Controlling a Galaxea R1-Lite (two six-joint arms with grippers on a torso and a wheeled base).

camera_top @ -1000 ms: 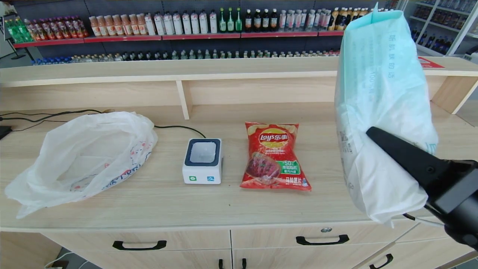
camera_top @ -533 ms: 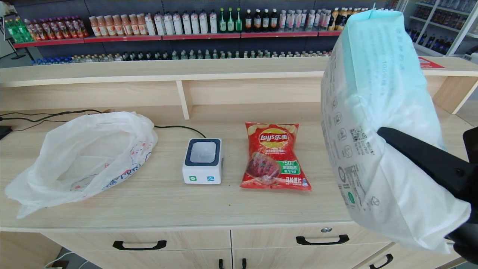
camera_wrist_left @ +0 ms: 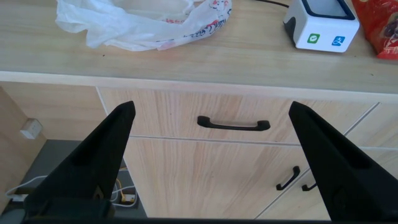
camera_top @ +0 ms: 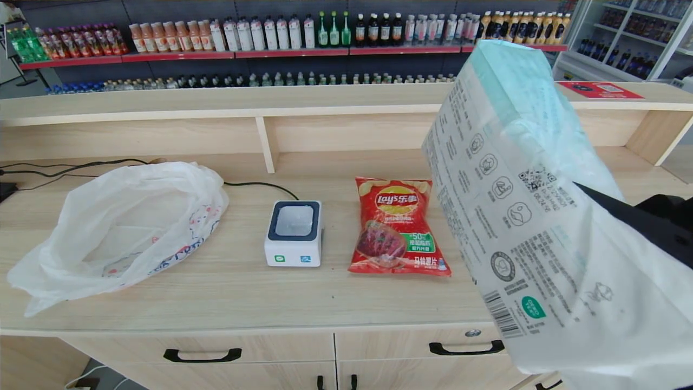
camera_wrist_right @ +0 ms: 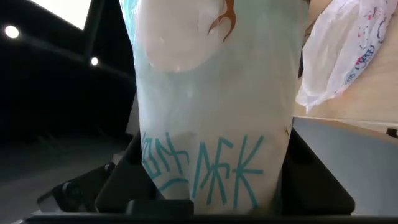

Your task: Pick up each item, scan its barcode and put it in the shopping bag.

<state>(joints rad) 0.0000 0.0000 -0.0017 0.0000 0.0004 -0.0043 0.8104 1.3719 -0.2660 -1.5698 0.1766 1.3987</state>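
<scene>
The right gripper is clamped on a big soft pack in white and pale green, one finger on each side of it, and holds it in the air over the counter's 3 o'clock end, clear of the wood. The pack leans with its top toward 11 o'clock and its printed back turned to the head camera, so the barcode sits at the low end. That looks like a presentation grip, meant to swing the code over the scanner. The scanner sits at the centre of the counter with its window facing up, so the code probably has to come down flat over it. At the scanner's 3 o'clock, just beside it, a red chips bag lies face up, waiting its turn. At 9 o'clock the shopping bag slumps on the wood with its mouth gaping upward, a short hop for anything scanned. The left gripper hangs below the counter edge before a drawer handle, its fingers spread wide and holding nothing — parked low, it seems, to leave the lane free.
</scene>
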